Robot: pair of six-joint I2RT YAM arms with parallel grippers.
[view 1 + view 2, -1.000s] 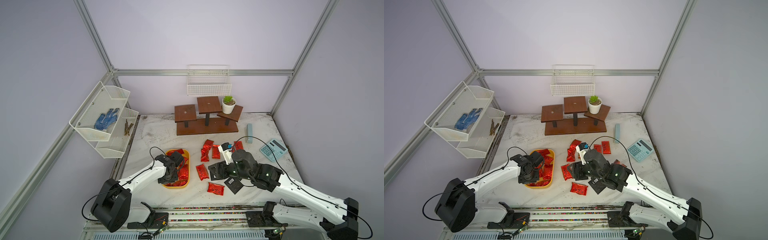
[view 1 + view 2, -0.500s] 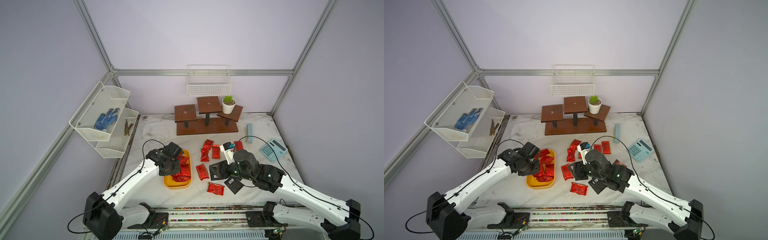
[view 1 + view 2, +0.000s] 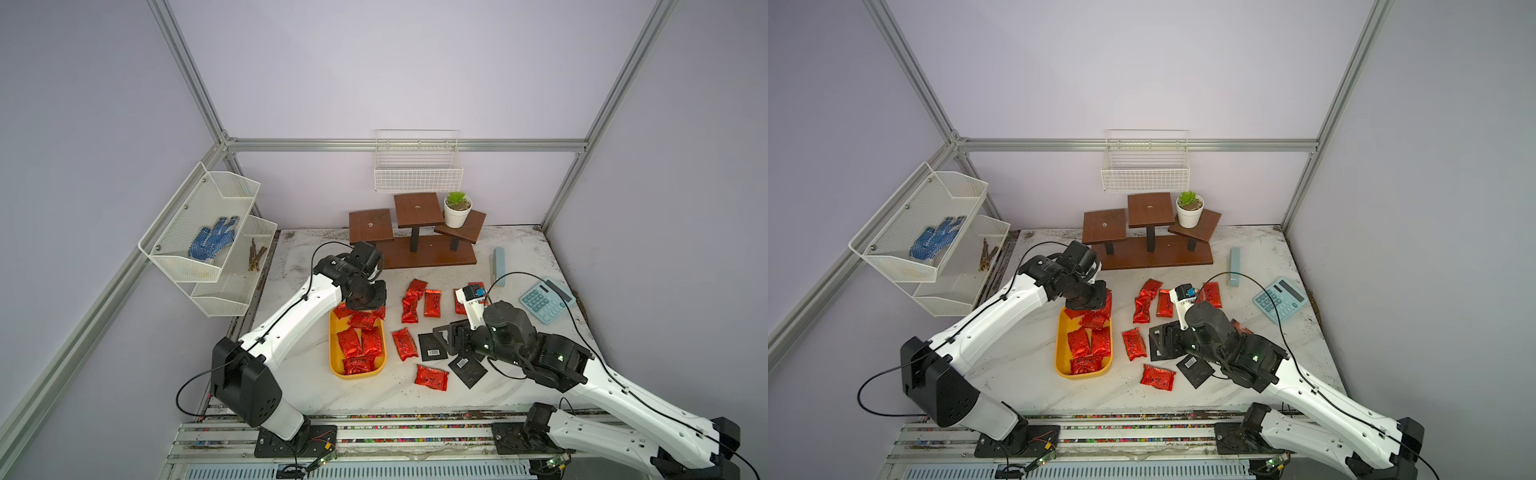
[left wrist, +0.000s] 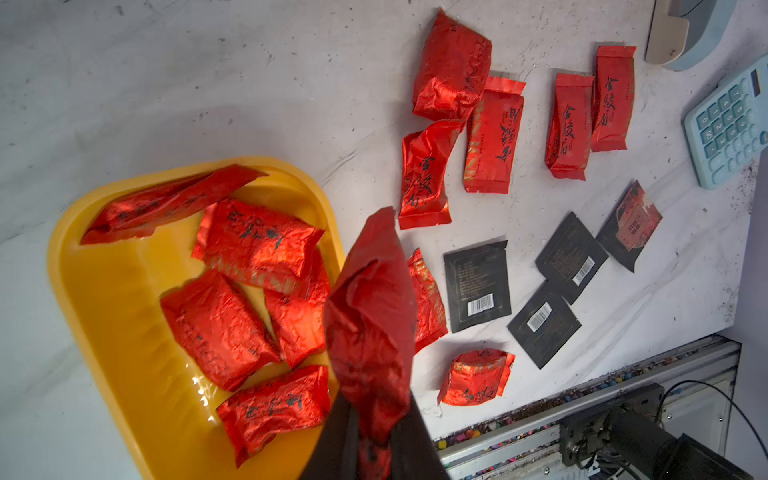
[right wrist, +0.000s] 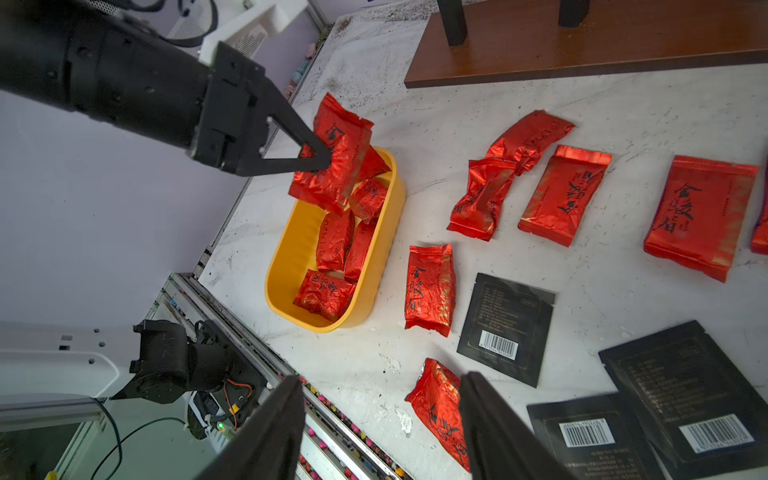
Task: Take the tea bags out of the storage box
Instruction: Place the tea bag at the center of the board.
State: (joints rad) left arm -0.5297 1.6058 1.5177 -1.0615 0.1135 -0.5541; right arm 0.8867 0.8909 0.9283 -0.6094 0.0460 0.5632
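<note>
- The left gripper (image 5: 321, 160) is clamped on a red tea bag (image 5: 338, 166). It pinches the sachet near one edge, so the rest hangs free in the air. The left wrist view shows the same sachet (image 4: 370, 316) dangling from the black fingers (image 4: 332, 453).
- The held sachet hangs above the far end of the storage box (image 3: 336, 361), touching neither its walls nor its contents. The box is a shallow yellow tray on the table (image 3: 316, 390), left of centre.
- Five more red tea bags (image 4: 257, 245) lie inside the tray, one of them leaning along the far end wall.
- The right gripper (image 5: 374, 432) has its jaws well apart with nothing between them. It hovers over the near right part of the table; its height above the surface is hard to judge from these views.
- Under and beside it lie the black sachets (image 5: 505, 328), flat on the table with barcode labels facing up. There seem to be four, one of them showing a reddish printed face.
- Seven loose red sachets (image 3: 432, 302) are spread over the table between the tray and the right arm.
- A pale blue calculator (image 3: 544, 301) sits at the right edge, and a wooden stand (image 3: 415, 253) holding a potted plant (image 3: 457, 210) is at the back.
</note>
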